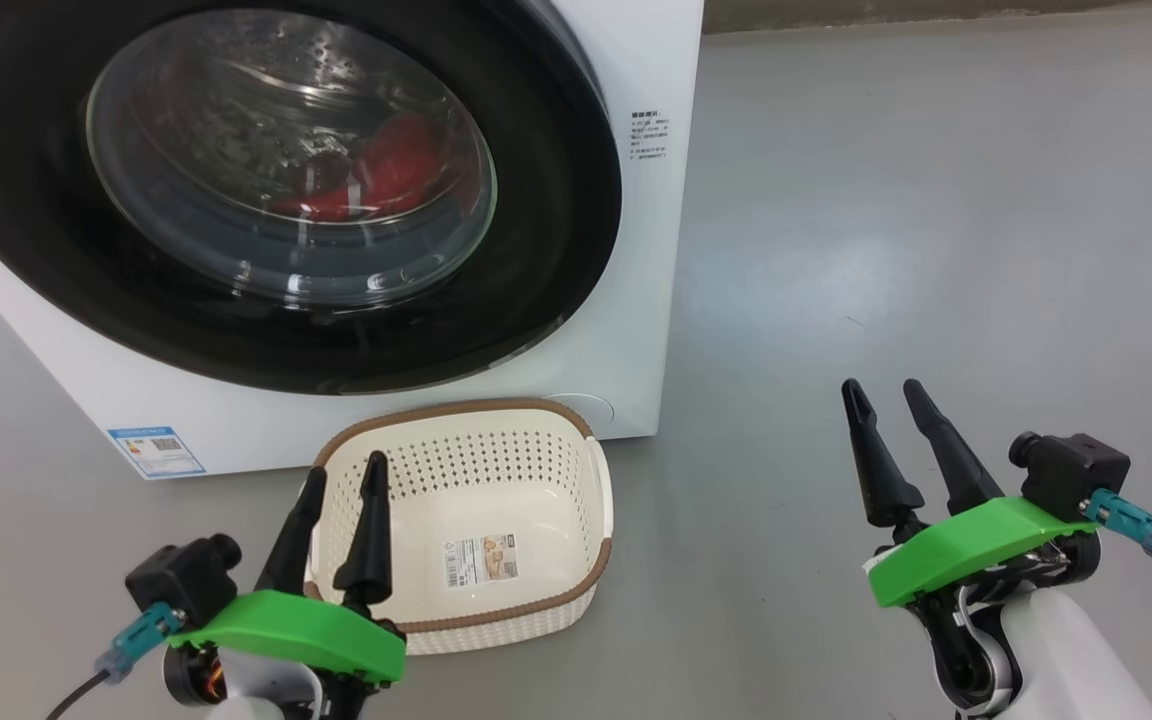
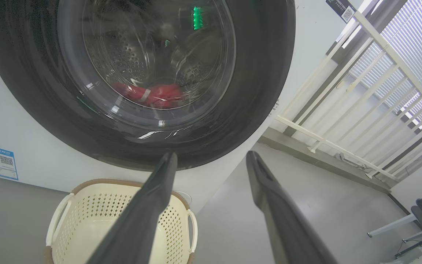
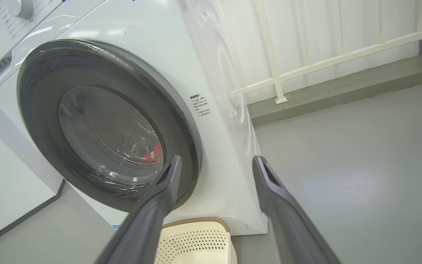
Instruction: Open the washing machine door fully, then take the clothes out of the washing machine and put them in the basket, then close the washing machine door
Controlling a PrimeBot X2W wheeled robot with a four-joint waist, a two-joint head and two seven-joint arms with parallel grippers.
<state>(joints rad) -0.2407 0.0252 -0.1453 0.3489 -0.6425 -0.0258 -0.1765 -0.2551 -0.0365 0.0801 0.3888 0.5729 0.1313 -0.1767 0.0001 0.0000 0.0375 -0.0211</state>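
The white washing machine (image 1: 636,200) (image 3: 130,44) stands ahead on the left. Its round black-rimmed door (image 1: 556,200) (image 2: 266,73) (image 3: 39,95) sits closed against the front. Behind the glass lie red clothes (image 1: 396,165) (image 2: 159,96) (image 3: 154,153) in the drum. On the floor below the door sits the cream basket (image 1: 496,470) (image 2: 97,205) (image 3: 196,238), with nothing in it. My left gripper (image 1: 344,472) (image 2: 211,159) is open, hovering at the basket's near left rim. Out to the right over bare floor, my right gripper (image 1: 884,388) (image 3: 214,163) is open too.
Grey floor (image 1: 936,200) spreads to the machine's right. A white railing (image 2: 361,91) (image 3: 306,66) runs along the wall beyond. A blue label (image 1: 156,450) marks the machine's lower left front.
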